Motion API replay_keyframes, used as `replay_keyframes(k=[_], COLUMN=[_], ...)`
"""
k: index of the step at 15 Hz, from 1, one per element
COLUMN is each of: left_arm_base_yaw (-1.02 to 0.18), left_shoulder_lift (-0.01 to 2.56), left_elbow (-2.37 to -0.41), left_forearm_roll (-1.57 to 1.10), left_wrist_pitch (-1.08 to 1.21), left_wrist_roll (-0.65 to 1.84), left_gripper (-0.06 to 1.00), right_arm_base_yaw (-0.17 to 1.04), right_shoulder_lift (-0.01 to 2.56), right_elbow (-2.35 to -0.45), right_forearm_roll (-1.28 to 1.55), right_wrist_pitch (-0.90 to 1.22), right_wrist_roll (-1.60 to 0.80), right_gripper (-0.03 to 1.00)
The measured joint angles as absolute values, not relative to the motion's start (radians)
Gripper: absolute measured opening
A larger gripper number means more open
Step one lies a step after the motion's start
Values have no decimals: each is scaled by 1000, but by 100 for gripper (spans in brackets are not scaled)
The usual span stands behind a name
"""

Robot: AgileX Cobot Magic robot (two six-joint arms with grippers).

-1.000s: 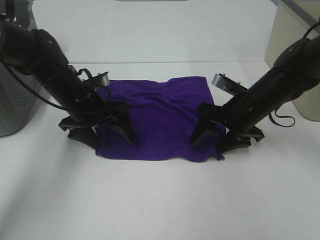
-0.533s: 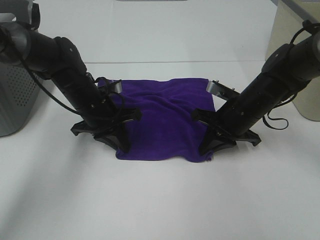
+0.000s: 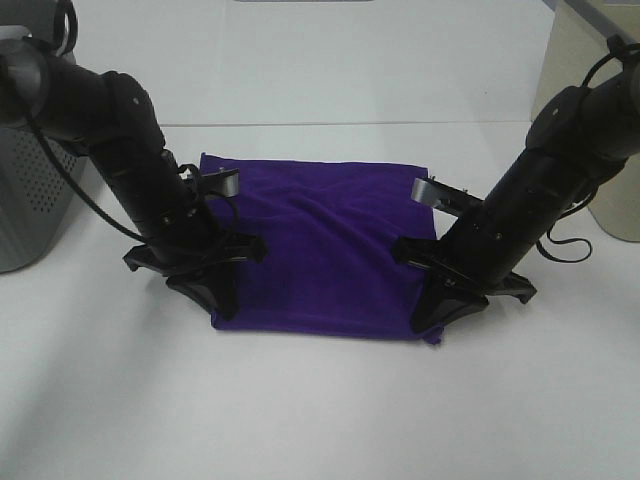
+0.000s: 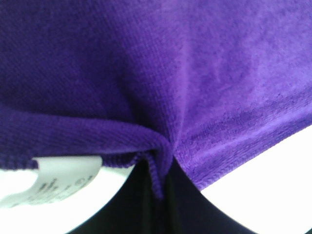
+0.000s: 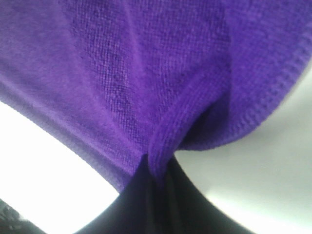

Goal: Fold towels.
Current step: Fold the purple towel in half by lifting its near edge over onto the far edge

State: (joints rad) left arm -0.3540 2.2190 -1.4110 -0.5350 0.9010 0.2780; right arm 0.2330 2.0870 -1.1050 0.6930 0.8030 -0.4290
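Toward the front edge of the desk (image 3: 320,420), 2 near corners of the towel (image 3: 320,240) are being pinched in the closed left gripper (image 3: 224,303) and right gripper (image 3: 428,320), likely for lifting and folding.

No legible text. White tag (image 4: 58,175) on the towel (image 4: 161,63) hem, just beside the left gripper's (image 4: 158,187) closed jaws, carries faint print, too blurred to read.

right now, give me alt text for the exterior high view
A deep purple terry towel lies spread on a white table, its two near corners pinched by black robot grippers: the left gripper at the left corner, the right gripper at the right. A grey perforated basket stands far left.
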Motion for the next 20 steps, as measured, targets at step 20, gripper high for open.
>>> replay_keyframes(k=[20], left_arm_base_yaw=[-314], left_shoulder_lift=[2059], left_elbow=[-1502], left_forearm_roll=[-432], left_wrist_pitch=[701], left_wrist_roll=[255], left_gripper=[0], right_arm_base_yaw=[244], right_shoulder_lift=[2027], right_elbow=[-1439], right_forearm_roll=[477], right_wrist_pitch=[771], right_wrist_roll=[-319], right_gripper=[3])
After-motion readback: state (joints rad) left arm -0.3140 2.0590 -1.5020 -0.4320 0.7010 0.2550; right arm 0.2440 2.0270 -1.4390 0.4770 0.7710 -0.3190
